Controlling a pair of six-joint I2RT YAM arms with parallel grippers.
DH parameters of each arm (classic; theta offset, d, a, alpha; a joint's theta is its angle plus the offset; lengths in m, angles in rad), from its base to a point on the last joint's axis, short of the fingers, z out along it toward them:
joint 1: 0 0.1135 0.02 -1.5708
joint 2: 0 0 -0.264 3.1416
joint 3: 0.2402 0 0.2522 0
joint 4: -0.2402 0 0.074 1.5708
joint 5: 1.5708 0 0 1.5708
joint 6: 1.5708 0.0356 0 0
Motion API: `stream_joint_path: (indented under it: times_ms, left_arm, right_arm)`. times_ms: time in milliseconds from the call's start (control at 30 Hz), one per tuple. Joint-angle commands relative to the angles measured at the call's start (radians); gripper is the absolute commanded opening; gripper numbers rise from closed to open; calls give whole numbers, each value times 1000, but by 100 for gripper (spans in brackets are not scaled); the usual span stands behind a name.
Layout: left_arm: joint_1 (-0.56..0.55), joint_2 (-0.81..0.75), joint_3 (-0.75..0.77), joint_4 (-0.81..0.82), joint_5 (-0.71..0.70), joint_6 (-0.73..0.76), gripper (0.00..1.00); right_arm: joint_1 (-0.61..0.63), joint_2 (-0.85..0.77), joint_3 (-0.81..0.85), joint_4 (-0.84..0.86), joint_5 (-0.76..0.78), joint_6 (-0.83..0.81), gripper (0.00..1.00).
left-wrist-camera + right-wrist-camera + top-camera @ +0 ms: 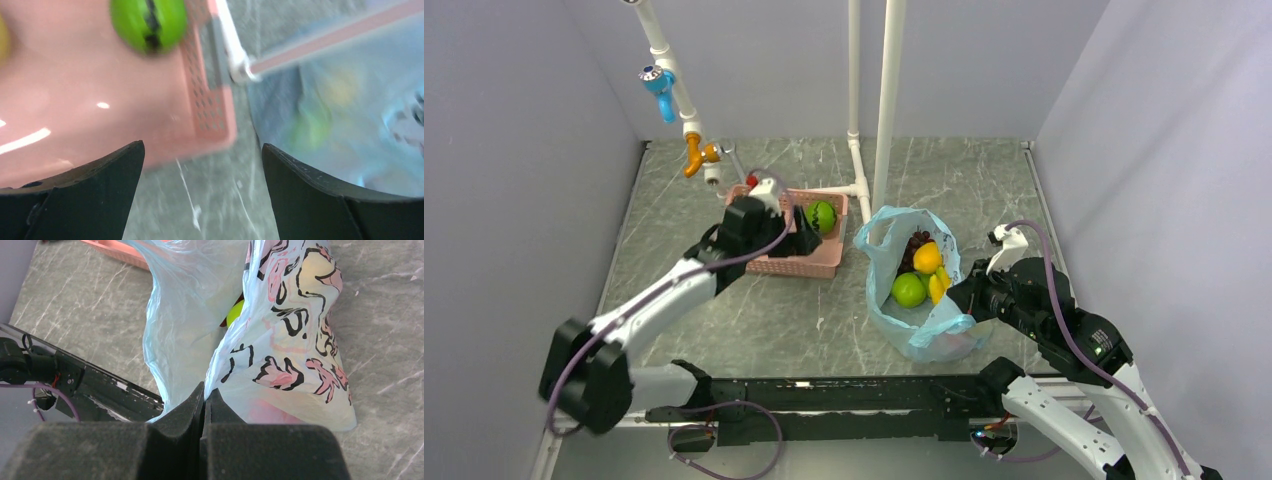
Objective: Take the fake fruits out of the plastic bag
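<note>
Grey marble table (pixel 824 335): left gripper (pixel 202 150) jaws wide open, empty, above pink basket (pixel 799 263) (striped watermelon (pixel 822 215) sits inside). Right gripper (pixel 204 392) clamped on plastic bag (pixel 929 338) edge, bag just right of basket; green apple (pixel 909 290) and grapes (pixel 916 240) inside it.

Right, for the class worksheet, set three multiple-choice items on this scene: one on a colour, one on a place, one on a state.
1. The plastic bag is: A yellow; B light blue; C black.
2. The striped green watermelon lies: A in the bag; B on the table; C in the pink lattice basket.
3. The left fingers are: A open, nothing between them; B shut on the watermelon; C shut on the bag.
Answers: 1 B, its thin plastic shows pale blue; 2 C, it sits inside the basket's rim; 3 A, the left wrist view shows a wide empty gap.
</note>
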Motion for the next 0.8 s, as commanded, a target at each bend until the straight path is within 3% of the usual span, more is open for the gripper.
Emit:
stream_joint_path:
  times_ms: [0, 200, 333, 433, 533, 633, 767]
  left_arm:
    - [-77, -227, -181, 42, 149, -98, 93]
    - [-319, -426, -268, -53, 74, -154, 92]
    - [-519, -485, -330, 123, 0, -121, 92]
    - [-647, -412, -281, 202, -93, -68, 89]
    - [-750, -274, -123, 136, -243, 23, 86]
    - [-770, -120, 60, -27, -351, 27, 77]
    - [-770, 37, 238, -93, -406, 73, 64]
  right_arm:
    - [1, -3, 5, 45, -13, -17, 0]
    - [1, -2, 4, 51, -19, -21, 0]
    - [0, -6, 0, 52, -22, -21, 0]
    - [1, -3, 5, 52, -25, -23, 0]
    - [2, -7, 6, 48, -26, -22, 0]
    - [2, -16, 8, 48, -24, -19, 0]
    - [1, -22, 18, 46, -29, -15, 0]
